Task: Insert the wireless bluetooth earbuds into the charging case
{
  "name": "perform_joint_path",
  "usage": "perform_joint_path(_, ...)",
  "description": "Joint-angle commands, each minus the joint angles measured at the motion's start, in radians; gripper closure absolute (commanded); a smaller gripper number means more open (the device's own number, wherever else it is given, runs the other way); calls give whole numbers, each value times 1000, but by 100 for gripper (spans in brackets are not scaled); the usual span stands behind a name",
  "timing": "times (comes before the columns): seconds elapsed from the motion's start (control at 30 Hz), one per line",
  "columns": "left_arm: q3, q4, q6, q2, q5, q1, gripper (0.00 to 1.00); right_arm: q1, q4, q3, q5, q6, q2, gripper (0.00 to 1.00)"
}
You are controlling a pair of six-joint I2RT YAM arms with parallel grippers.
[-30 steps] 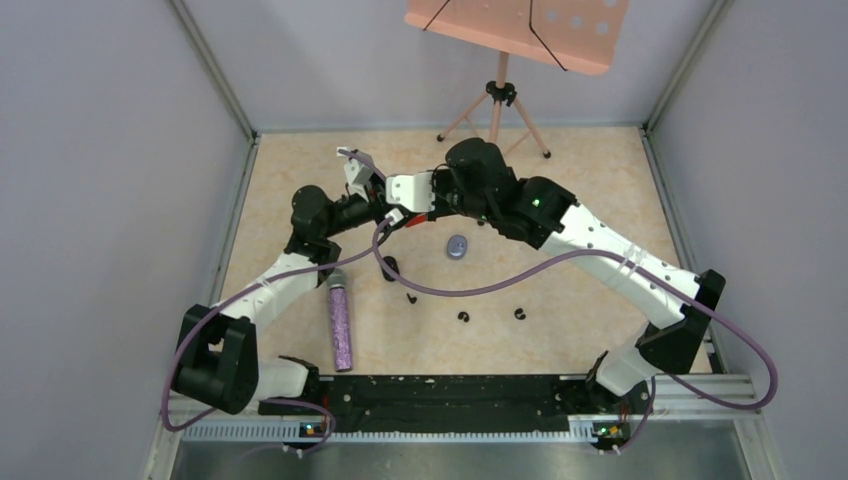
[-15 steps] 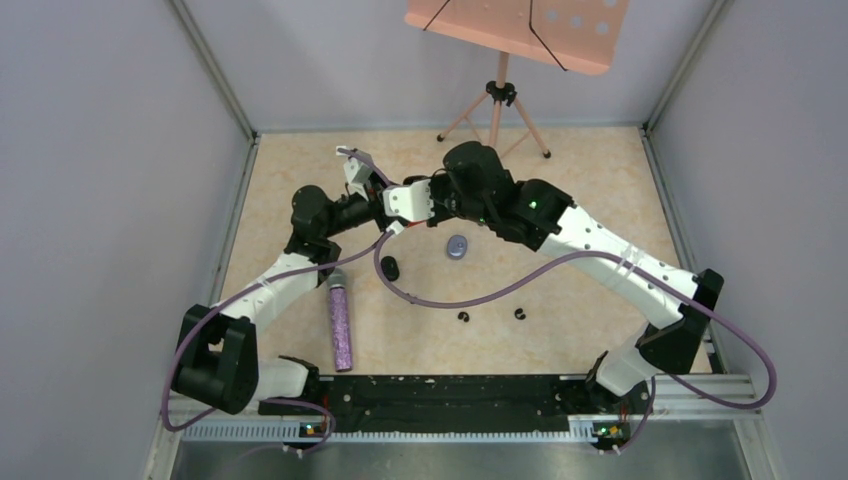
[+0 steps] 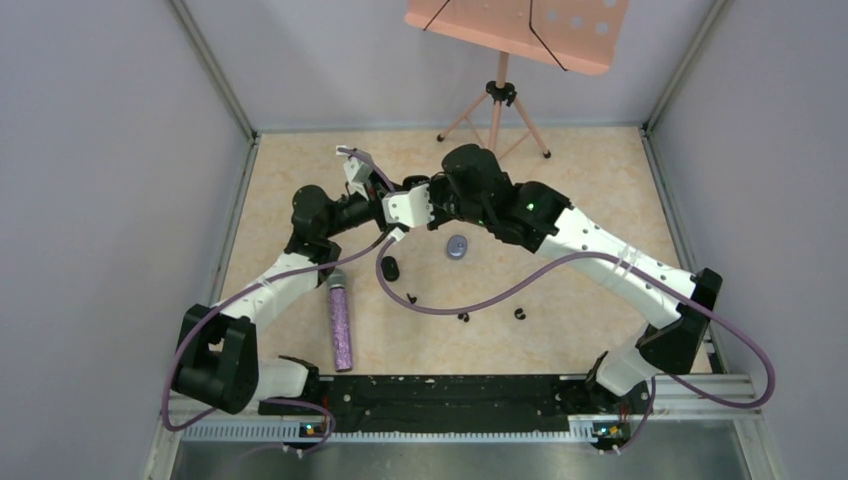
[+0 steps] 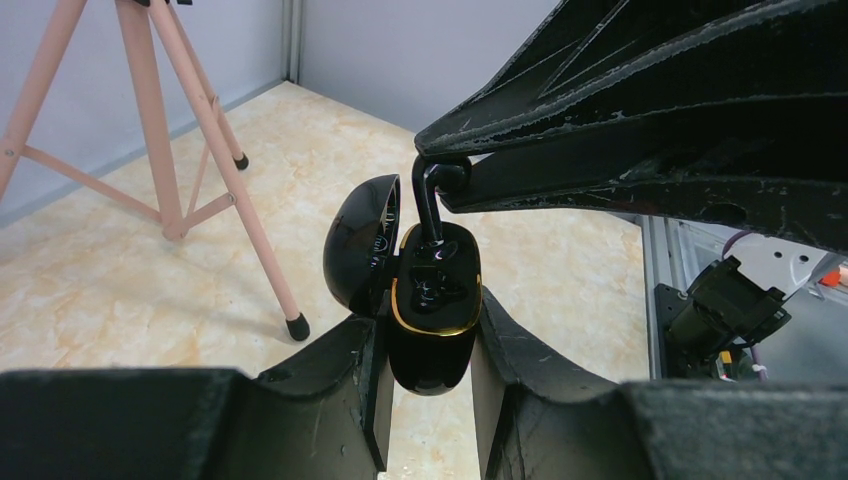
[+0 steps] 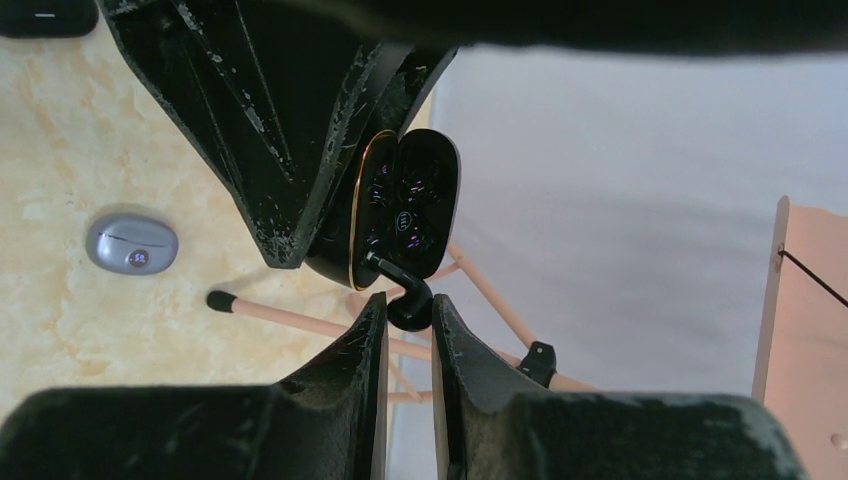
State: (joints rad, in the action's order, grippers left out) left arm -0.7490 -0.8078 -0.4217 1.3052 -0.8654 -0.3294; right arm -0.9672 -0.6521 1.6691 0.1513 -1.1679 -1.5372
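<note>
My left gripper [image 4: 428, 345] is shut on a glossy black charging case [image 4: 432, 330] with a gold rim, held off the table with its lid [image 4: 358, 240] swung open. My right gripper [image 5: 408, 312] is shut on the head of a black earbud [image 5: 405, 298]. The earbud's stem [image 4: 430, 205] reaches down into a socket of the case [image 5: 405, 195]. In the top view the two grippers meet above the middle of the table. Three more black earbuds lie loose on the tabletop [image 3: 413, 298] [image 3: 463, 317] [image 3: 519, 314].
A grey oval case [image 3: 457, 246] and a second black case [image 3: 390, 268] lie on the table under the arms. A glittery purple microphone [image 3: 340, 322] lies at the left. A pink music stand [image 3: 500, 95] stands at the back. A purple cable [image 3: 470, 292] loops across the middle.
The right gripper has edged a little to the left, towards the case in the left gripper. The purple cable loop has shifted over the table. Both grips are unchanged.
</note>
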Motion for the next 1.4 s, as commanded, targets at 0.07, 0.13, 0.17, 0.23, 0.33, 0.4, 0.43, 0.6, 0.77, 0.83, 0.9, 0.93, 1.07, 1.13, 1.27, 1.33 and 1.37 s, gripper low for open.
perform_joint_path(0.07, -34, -41, -10, 2, 16, -3, 100, -16, 59, -45, -65, -77, 25, 100)
perform_joint_path(0.13, -38, -35, -14, 3, 25, -3, 100, -15, 63, -54, -89, -90, 30, 100)
perform_joint_path(0.17, -38, -34, -19, 3, 35, -3, 100, -15, 65, -56, -95, -97, 31, 100)
perform_joint_path(0.23, -37, -33, -27, 3, 53, -3, 100, -16, 66, -58, -106, -110, 32, 99)
perform_joint_path(0.33, -34, -34, -38, 4, 68, -3, 100, -16, 78, -70, -114, -126, 37, 98)
perform_joint_path(0.4, -32, -37, -42, 2, 76, -3, 100, -16, 83, -75, -116, -132, 42, 95)
perform_joint_path(0.43, -33, -39, -44, 2, 79, -3, 100, -15, 83, -76, -116, -131, 43, 94)
perform_joint_path(0.6, -30, -43, -40, 2, 90, -3, 100, -16, 82, -73, -87, -89, 48, 91)
perform_joint_path(0.77, -23, -42, -9, 2, 76, -3, 100, -2, -7, -9, -138, -7, 44, 79)
perform_joint_path(0.83, -19, -43, 6, 0, 71, -3, 100, 9, -63, 46, -176, 43, 28, 75)
perform_joint_path(0.9, -15, -46, 20, -2, 69, -3, 100, 21, -128, 126, -214, 83, 3, 70)
perform_joint_path(0.93, -12, -45, 24, -2, 70, -3, 100, 28, -156, 162, -235, 105, -9, 68)
perform_joint_path(1.07, -7, -53, 32, -2, 70, -3, 100, 65, -253, 298, -318, 175, -66, 62)
perform_joint_path(1.13, -5, -58, 31, -1, 69, -3, 100, 75, -276, 331, -341, 200, -83, 62)
perform_joint_path(1.27, -5, -60, 32, -2, 67, -3, 100, 76, -305, 369, -358, 238, -93, 61)
perform_joint_path(1.33, -3, -62, 35, 0, 59, -3, 100, 90, -326, 398, -373, 273, -98, 61)
perform_joint_path(1.37, -2, -65, 36, 0, 51, -3, 100, 100, -346, 422, -386, 297, -104, 61)
